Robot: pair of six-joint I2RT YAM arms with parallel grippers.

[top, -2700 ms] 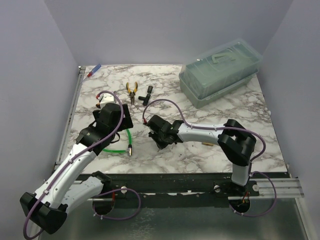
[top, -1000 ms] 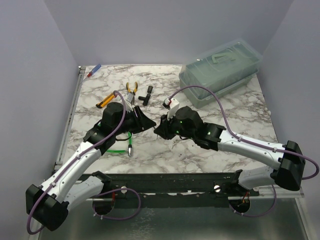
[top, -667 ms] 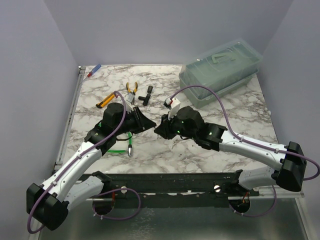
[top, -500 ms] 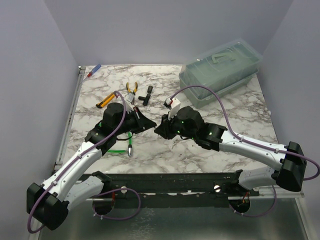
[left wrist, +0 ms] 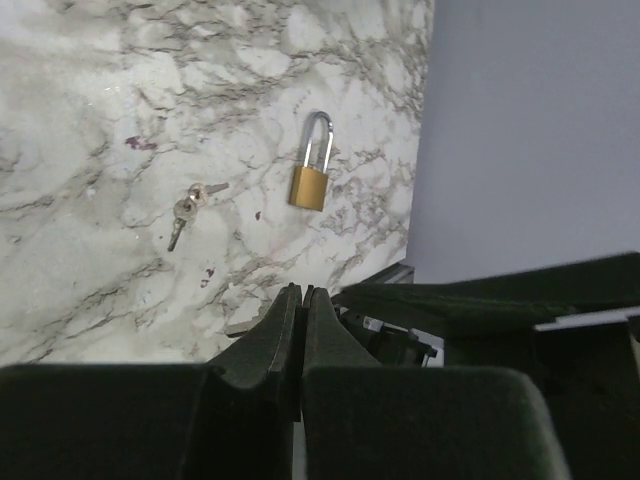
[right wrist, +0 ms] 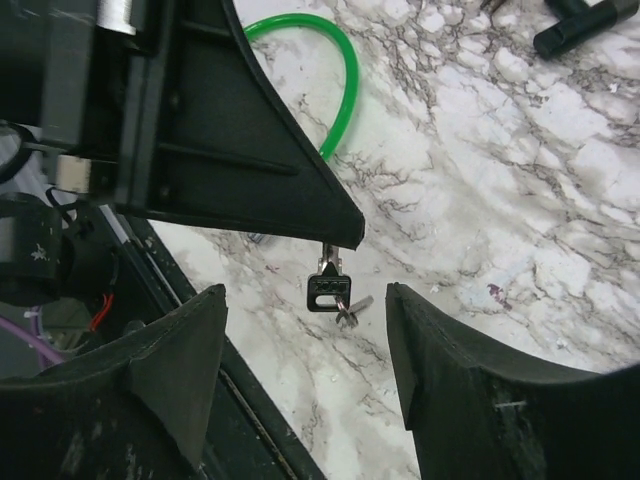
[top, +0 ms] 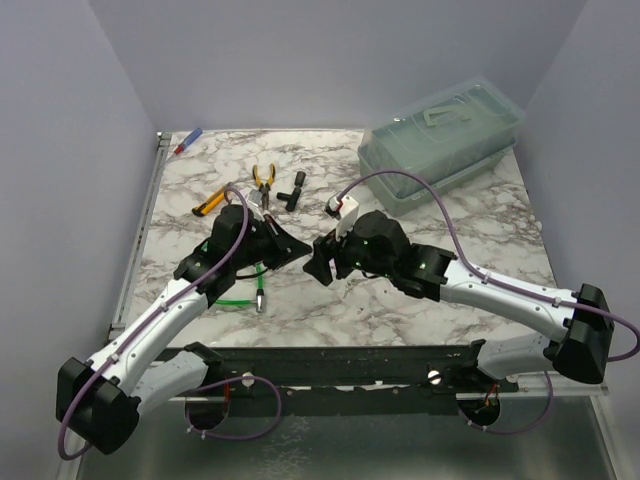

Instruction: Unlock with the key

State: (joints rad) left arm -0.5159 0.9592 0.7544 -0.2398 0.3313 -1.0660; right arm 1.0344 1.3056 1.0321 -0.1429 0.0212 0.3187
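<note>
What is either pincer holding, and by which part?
Right pincer is open, empty. Left pincer is shut; it pinches a key at its tip.

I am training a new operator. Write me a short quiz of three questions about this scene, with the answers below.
1. True or false: the left gripper is holding the brass padlock.
2. Choose one. The jaws of the right gripper are: A) wide apart; B) pressed together; C) closed on a green cord.
3. Fill in: in the left wrist view, the keys lie on the marble table, ____ the padlock (touching / apart from).

Key
1. False. Its jaws are closed on a key, and the padlock lies on the table.
2. A
3. apart from
</note>
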